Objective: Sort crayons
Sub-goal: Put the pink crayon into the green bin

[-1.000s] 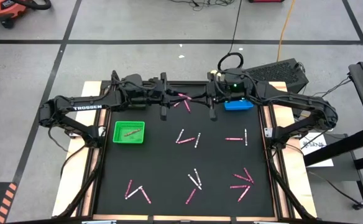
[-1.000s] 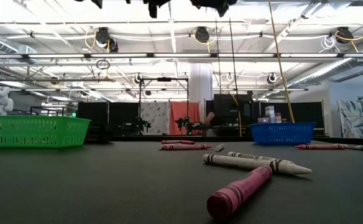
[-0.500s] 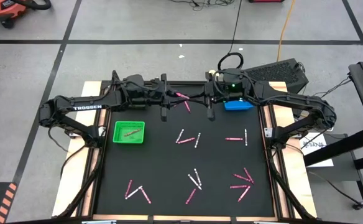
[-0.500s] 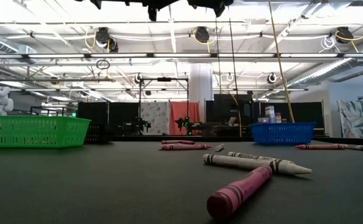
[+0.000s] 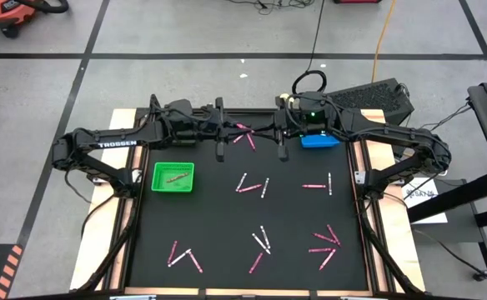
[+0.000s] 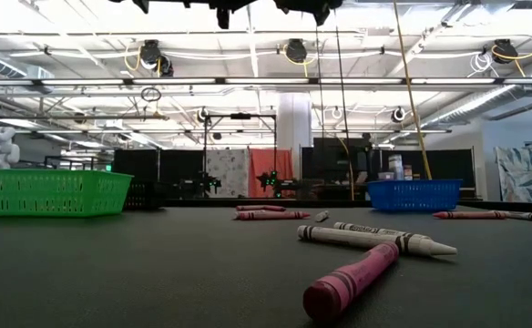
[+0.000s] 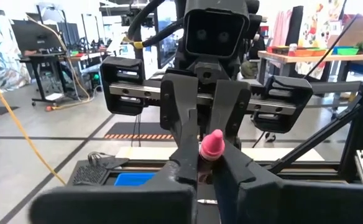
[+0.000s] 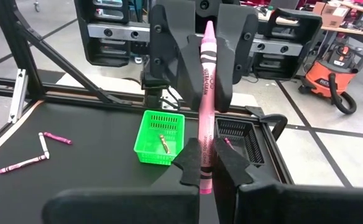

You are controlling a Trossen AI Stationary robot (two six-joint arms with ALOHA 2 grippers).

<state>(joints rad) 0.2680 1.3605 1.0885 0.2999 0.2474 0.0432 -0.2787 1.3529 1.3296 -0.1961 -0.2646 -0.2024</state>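
My two grippers face each other above the table's far middle, with a pink crayon [image 5: 243, 127] level between them. My right gripper [image 8: 211, 169] is shut on the crayon [image 8: 205, 106]. My left gripper [image 5: 229, 127] is shut on it too. In the right wrist view its fingers [image 8: 169, 56] stand on either side of the crayon's pointed end [image 8: 207, 28], closed against it. Other pink and white crayons [image 5: 252, 185] lie flat on the black mat. My right gripper pinches the pink crayon's blunt end [image 8: 203, 177] between its two fingers. The fingers come level from the table's right and lie along the crayon. The crayon is lifted clear of the table and sticks out straight ahead toward my left gripper.
A green tray [image 5: 173, 177] with one crayon in it stands at the mat's left. A blue tray [image 5: 319, 140] stands at the far right under my right arm. Crayon clusters lie mid-mat [image 5: 315, 184], near left [image 5: 183, 255] and near right [image 5: 325, 243].
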